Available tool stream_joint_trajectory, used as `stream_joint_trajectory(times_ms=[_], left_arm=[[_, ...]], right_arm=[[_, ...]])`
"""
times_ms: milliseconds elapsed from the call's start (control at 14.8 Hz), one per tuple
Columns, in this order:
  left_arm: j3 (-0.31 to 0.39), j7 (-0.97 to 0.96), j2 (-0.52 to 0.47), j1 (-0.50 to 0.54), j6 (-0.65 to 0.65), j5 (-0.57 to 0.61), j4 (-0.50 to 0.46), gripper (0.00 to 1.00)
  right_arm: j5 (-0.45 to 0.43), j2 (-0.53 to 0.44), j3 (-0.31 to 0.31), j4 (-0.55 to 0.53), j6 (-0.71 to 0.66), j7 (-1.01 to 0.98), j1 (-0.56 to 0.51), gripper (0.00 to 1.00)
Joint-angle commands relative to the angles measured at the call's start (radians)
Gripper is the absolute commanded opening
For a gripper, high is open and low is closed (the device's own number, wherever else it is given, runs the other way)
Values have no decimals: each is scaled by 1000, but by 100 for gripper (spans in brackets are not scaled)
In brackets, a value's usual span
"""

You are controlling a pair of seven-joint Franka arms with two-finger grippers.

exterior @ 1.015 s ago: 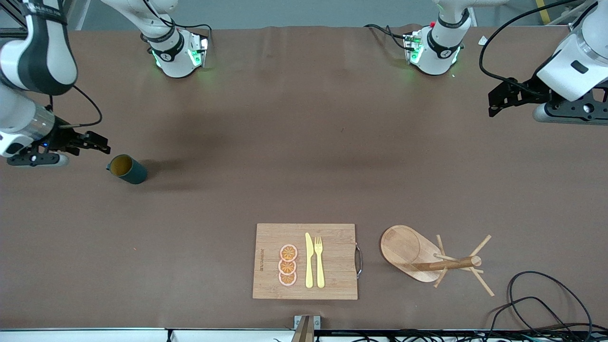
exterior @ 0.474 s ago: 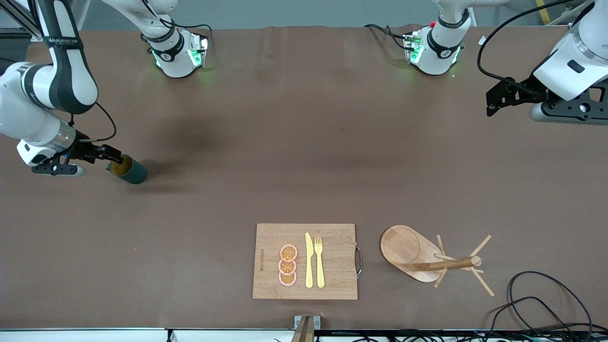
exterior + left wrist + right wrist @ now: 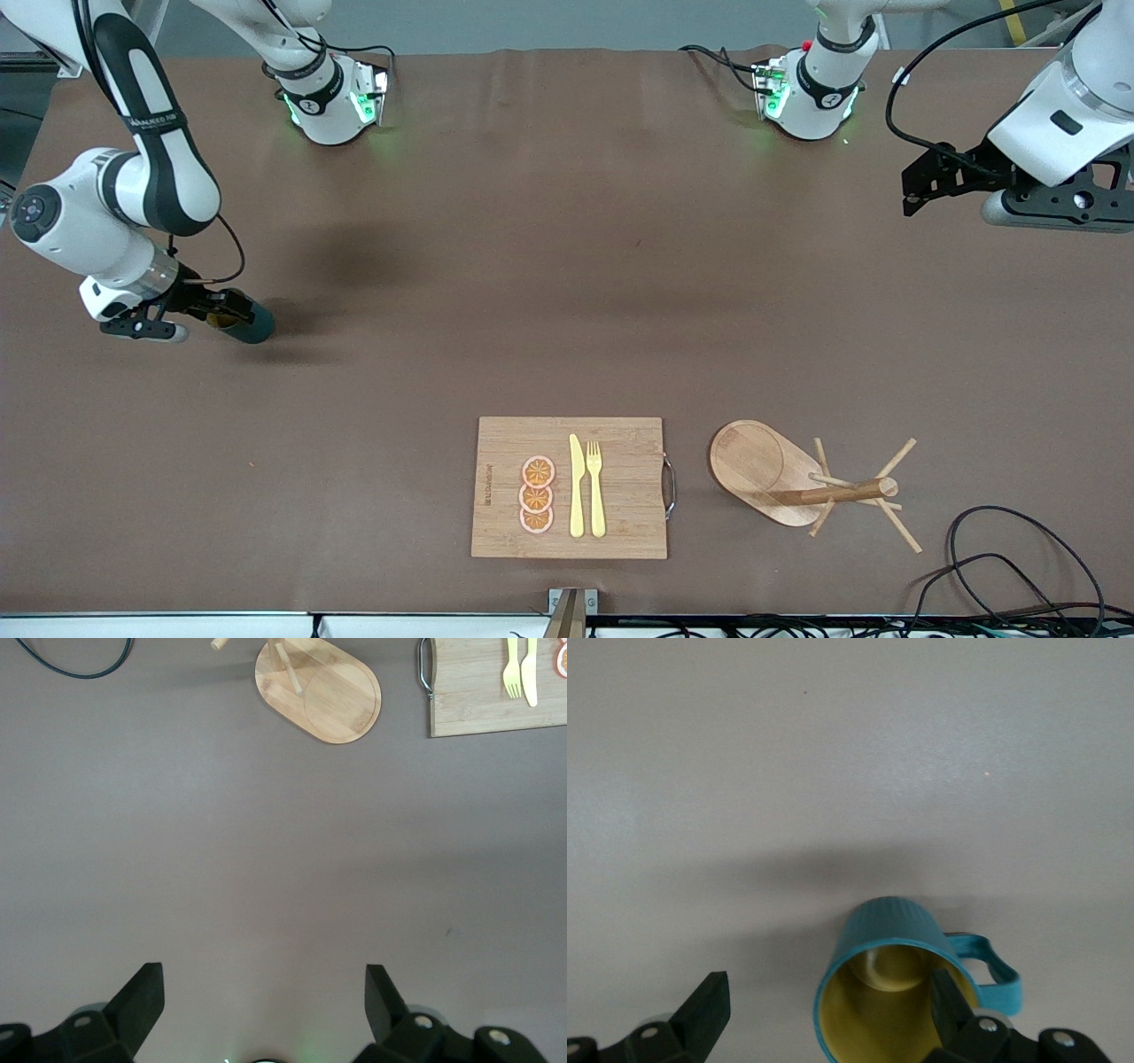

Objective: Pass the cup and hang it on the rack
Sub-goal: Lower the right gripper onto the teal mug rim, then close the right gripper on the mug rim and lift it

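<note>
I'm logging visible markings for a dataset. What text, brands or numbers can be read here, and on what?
Right arm's upper link: white lettering on the black band, too blurred to read.
Cutting board: a small mark burned in near one edge, too small to read.
Cup, rack, knife, fork: no text.

Cutting board (image 3: 620,443) with orange slices (image 3: 537,494), knife (image 3: 577,486), fork (image 3: 595,487)
</note>
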Motion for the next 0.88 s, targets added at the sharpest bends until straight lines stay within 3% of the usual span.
stream_joint_trajectory(times_ms=[0,541,812], left_arm=[[-13,-18,0,7,-10,17,11,100],[-13,-18,0,7,-12,17,11,100],[-13,-18,0,7,-12,17,11,100]], right_arm=[[22,-14,3,-18,19,54,32,100],[9,9,2,-23,46,47,47,100],[7,6,2,-108,140,41,55,100]])
